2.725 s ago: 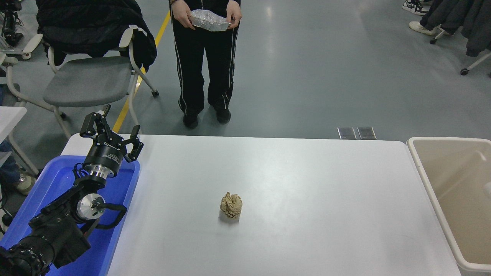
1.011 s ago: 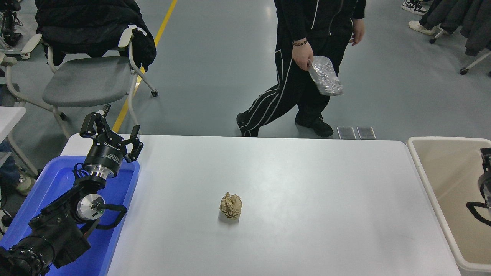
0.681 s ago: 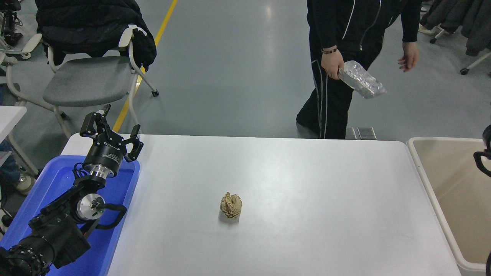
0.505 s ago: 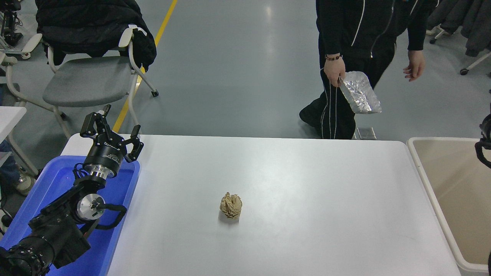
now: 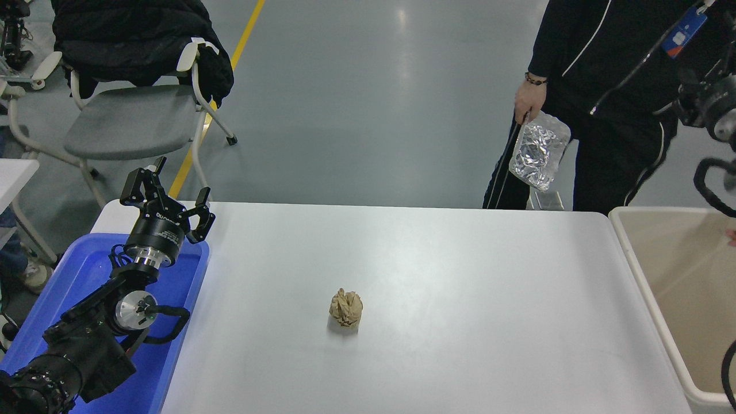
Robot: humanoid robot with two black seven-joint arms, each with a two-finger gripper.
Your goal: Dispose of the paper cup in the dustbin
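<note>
The paper cup is out of view. The beige dustbin stands off the table's right end, open at the top. My left gripper is open and empty, parked over the far corner of the blue tray at the lower left. Only a piece of my right arm, with a looped cable, shows at the right edge, high above the dustbin; its gripper is outside the picture.
A crumpled brown paper ball stands on the white table near its middle. A blue tray lies at the left end. A person stands at the far right corner holding a foil bag. A chair stands at the far left.
The person has walked right along the far side to the corner by the dustbin. The piece of my right arm has risen along the right edge. Left arm and paper ball are unmoved.
</note>
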